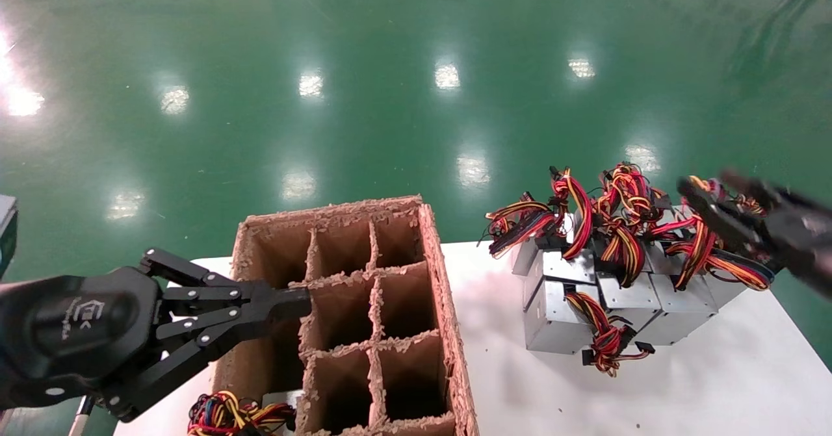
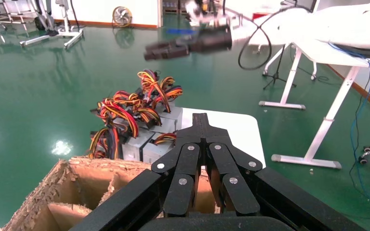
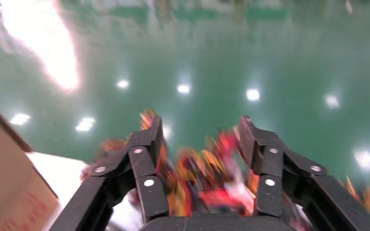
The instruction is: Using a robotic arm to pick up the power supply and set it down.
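Observation:
Several silver-grey power supplies (image 1: 585,299) are stacked at the right of the white table (image 1: 650,390), topped by red, yellow and black wires (image 1: 624,208). My right gripper (image 1: 712,189) comes in from the right edge, open, just above and beside the wires at the stack's right end, holding nothing. In the right wrist view its jaws (image 3: 200,132) stand wide apart with the blurred wires (image 3: 207,178) below them. My left gripper (image 1: 302,299) is shut and empty over the left side of the cardboard box; in its wrist view the tips (image 2: 200,120) point toward the stack (image 2: 147,144).
A brown cardboard box (image 1: 442,280) with dividers fills the table's middle-left. Another bundle of wires (image 1: 227,413) lies by the box's near left corner. Green floor surrounds the table. White tables (image 2: 347,33) stand farther off in the left wrist view.

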### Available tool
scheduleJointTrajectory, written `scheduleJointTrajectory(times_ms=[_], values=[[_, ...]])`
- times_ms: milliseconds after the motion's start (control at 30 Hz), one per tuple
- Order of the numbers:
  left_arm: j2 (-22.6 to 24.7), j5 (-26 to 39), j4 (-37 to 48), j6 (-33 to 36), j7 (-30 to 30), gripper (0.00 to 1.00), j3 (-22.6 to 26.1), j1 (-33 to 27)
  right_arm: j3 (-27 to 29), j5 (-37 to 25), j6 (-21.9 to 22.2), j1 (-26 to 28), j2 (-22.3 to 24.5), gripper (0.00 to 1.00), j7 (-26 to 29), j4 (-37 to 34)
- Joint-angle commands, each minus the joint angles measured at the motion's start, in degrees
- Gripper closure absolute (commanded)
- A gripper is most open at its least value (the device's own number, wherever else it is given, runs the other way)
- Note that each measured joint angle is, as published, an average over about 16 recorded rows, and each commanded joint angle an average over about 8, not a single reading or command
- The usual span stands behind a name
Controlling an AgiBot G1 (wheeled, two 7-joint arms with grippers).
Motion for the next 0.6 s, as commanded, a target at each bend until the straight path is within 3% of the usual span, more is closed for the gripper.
scheduleJointTrajectory(times_ms=[33, 233, 467, 500, 600], values=[[0.0, 0.0, 0.0, 0.0, 0.0, 1.0, 0.0, 0.0, 0.12, -0.47, -0.02, 0.91, 0.59, 0.0, -0.42, 2.46], [0.0, 0.0, 0.0, 0.0, 0.0, 1.0, 0.0, 0.0, -0.83, -1.4, -3.6, 6.53, 0.07, 0.0, -1.87, 5.46], [0.0, 0.0, 0.0, 0.0, 0.0, 0.98, 0.0, 0.0, -1.75, -1.25, -8.58, 8.17, -0.06, 0.0, -1.09, 5.76], [0.0, 0.0, 0.0, 0.0, 0.0, 0.93, 0.0, 0.0, -1.92, -1.23, -9.45, 8.47, -0.14, 0.0, -0.96, 5.67], [0.0, 0.0, 0.0, 0.0, 0.0, 0.56, 0.0, 0.0, -2.43, -1.14, -11.99, 9.33, -0.36, 0.0, -0.55, 5.4]])
